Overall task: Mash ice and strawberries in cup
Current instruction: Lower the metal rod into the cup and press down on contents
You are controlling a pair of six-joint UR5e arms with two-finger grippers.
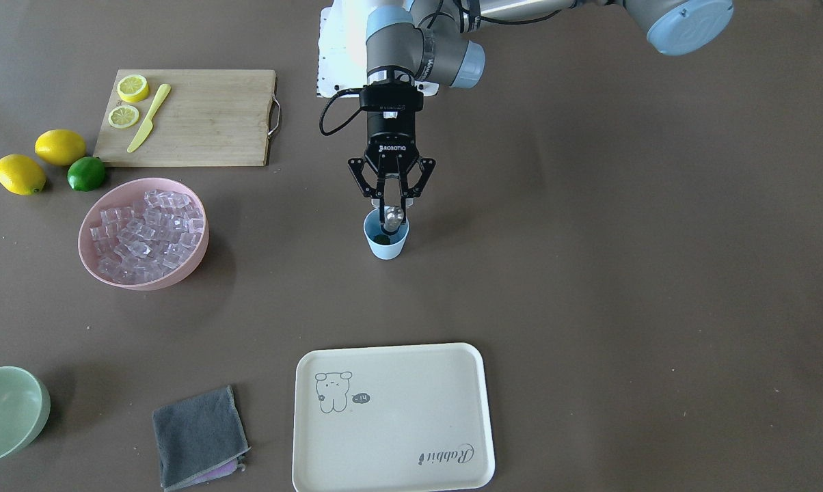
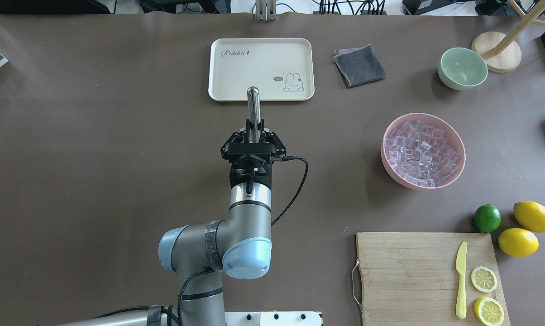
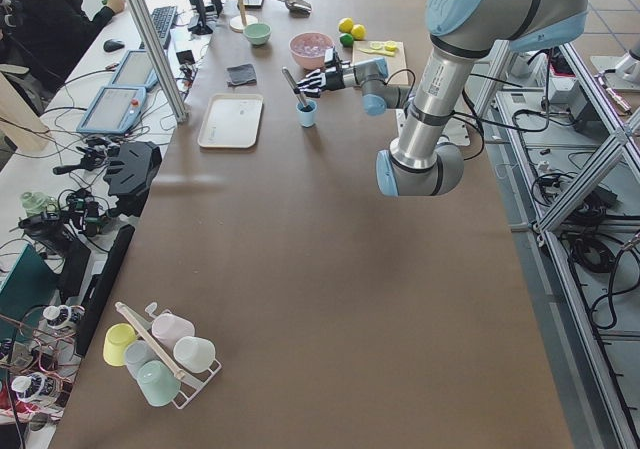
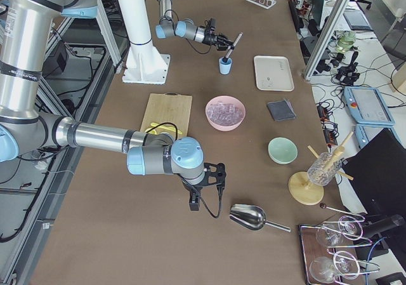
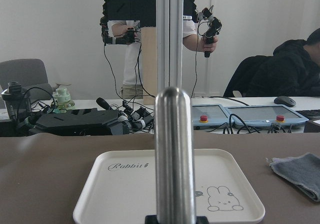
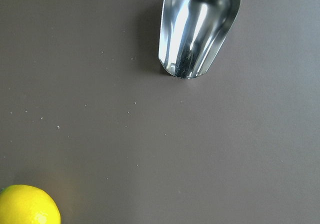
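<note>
The pale-blue cup [image 1: 386,244] stands mid-table. My left gripper [image 1: 391,198] is right above it, shut on a metal muddler [image 2: 253,106] whose lower end [image 1: 393,217] dips into the cup. The muddler's shaft stands in the middle of the left wrist view [image 5: 174,154]. A dark green bit [image 1: 382,238] shows inside the cup; no red strawberry can be made out. In the overhead view the gripper [image 2: 254,131] hides the cup. The ice [image 1: 148,232] fills the pink bowl [image 1: 196,263]. My right gripper [image 4: 219,171] is far off near a metal scoop [image 6: 197,29]; it is open.
A cream tray [image 1: 392,471] lies across from the cup, with a grey cloth [image 1: 199,437] and a pale green bowl [image 1: 8,413] beside it. A cutting board [image 1: 206,119] holds lemon halves and a yellow knife. Two lemons [image 1: 39,160] and a lime [image 1: 87,173] lie next to it.
</note>
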